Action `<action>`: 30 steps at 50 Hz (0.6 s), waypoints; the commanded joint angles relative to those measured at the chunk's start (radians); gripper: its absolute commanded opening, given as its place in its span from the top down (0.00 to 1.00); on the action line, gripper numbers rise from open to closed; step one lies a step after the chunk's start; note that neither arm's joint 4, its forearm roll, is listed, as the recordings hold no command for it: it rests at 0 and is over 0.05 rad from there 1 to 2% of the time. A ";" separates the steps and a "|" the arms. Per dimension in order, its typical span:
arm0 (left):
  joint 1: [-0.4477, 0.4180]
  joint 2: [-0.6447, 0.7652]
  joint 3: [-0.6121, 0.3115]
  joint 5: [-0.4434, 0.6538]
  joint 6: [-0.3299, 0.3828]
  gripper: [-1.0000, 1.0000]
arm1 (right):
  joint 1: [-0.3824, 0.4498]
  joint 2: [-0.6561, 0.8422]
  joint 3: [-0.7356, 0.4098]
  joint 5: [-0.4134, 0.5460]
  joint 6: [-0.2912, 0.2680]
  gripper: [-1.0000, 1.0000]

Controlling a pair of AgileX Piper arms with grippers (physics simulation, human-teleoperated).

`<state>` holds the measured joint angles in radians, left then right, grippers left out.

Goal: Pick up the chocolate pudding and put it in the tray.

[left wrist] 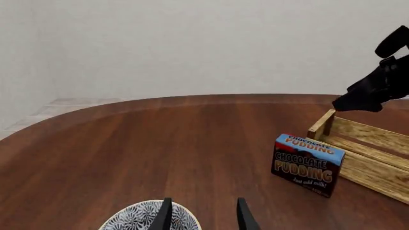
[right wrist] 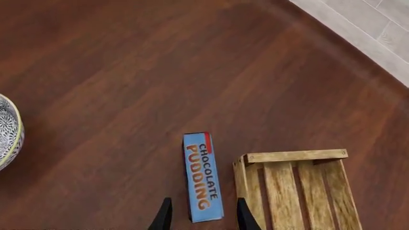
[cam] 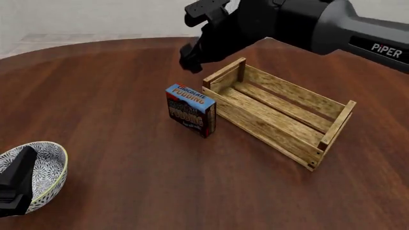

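Note:
The chocolate pudding (cam: 190, 110) is a small box with a blue top and dark front, standing upright on the table against the left end of the tray (cam: 278, 136), a long slatted wooden crate with nothing in it. My right gripper (right wrist: 203, 218) hangs open above the pudding (right wrist: 203, 177), whose blue top shows between and below the fingers, with the tray (right wrist: 295, 155) beside it. In the front view the right gripper (cam: 189, 60) is above and behind the box. My left gripper (left wrist: 203, 218) is open and holds nothing, far from the pudding (left wrist: 308, 163) and the tray (left wrist: 374, 172).
A white-and-grey patterned bowl (cam: 48, 163) sits at the near left of the table, under my left gripper (cam: 16, 184). The bowl (left wrist: 137, 218) also shows below the left fingers, and the bowl's edge (right wrist: 9, 132) appears in the right wrist view. The round table's far edge curves behind the tray.

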<state>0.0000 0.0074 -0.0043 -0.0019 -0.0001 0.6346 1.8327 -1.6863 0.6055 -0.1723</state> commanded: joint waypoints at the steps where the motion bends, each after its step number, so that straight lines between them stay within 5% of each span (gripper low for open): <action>1: 0.000 0.000 0.000 0.000 0.000 0.00 | 0.003 0.025 0.000 0.001 -0.004 0.00; 30: 0.000 0.000 0.000 0.000 0.000 0.00 | -0.010 0.084 0.022 -0.018 -0.012 0.00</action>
<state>0.0001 0.0075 -0.0043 -0.0019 -0.0001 0.6260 1.9003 -1.6818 0.5960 -0.1830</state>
